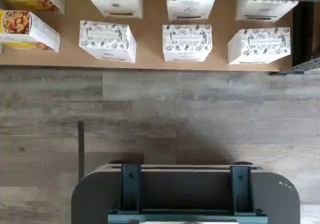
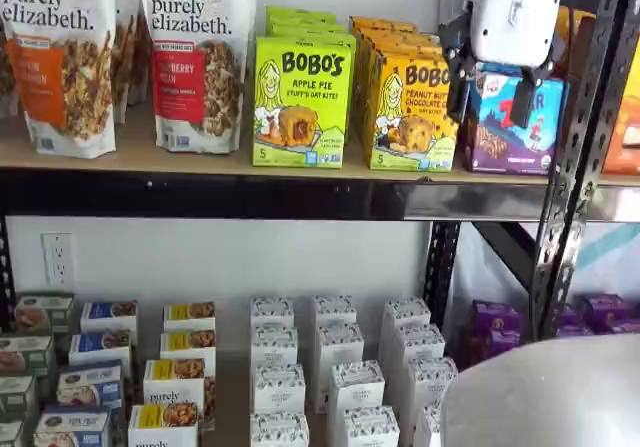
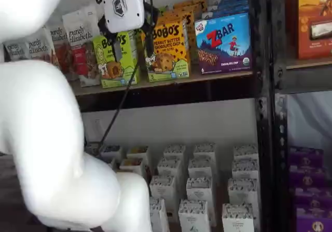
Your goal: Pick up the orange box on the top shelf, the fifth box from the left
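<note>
My arm (image 3: 46, 138): big white blur, nearest to the lens in a shelf view, covers the left side.
My gripper (image 2: 492, 92): white body w/ two black fingers, hangs in front of the top shelf in both shelf views, clear of the boxes.
My fingers (image 2: 458, 85): spread wide w/ a plain gap, nothing between them.
Cable (image 3: 116, 107): black, drops from gripper body past the shelf rail.
Top shelf (image 2: 200, 157): tan board, glossy black front rail, perforated black upright at right.
Orange box (image 2: 410, 107): BOBO'S peanut butter choc chip, upright at the shelf's front edge, more of the same behind it; my left-hand finger in a shelf view overlaps its right edge, contact can't tell.
Lime-green BOBO'S apple pie box (image 2: 302, 102): just beside orange box, on its left.
Zbar box (image 2: 515, 122): blue-purple, just right of orange box, partly behind my gripper.
Purely Elizabeth bags (image 2: 120, 57): far left on the same board.
Lower shelf (image 2: 230, 397): rows of small white patterned boxes (image 1: 187, 42), seen from above in wrist view too.
Floor (image 1: 160, 119): grey wood planks in wrist view.
</note>
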Controlling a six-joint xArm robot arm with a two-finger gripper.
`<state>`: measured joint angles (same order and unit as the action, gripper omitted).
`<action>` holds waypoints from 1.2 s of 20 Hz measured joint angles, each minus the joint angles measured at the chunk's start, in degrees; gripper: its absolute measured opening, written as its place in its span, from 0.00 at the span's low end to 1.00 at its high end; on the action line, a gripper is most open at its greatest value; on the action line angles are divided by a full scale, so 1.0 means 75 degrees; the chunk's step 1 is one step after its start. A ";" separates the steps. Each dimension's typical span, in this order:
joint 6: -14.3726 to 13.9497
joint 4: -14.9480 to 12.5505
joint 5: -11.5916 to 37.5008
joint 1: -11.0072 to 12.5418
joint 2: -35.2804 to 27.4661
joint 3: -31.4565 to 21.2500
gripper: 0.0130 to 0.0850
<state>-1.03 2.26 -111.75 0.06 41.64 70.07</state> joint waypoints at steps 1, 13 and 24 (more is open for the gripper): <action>0.0033 0.0098 -0.0023 0.0075 -0.0009 0.0006 1.00; -0.0061 0.0127 -0.0478 -0.0012 -0.0416 0.0419 1.00; -0.0464 -0.0083 -0.0110 -0.0502 -0.1046 0.1048 1.00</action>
<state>-4.51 1.64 -112.58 -3.71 33.80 77.93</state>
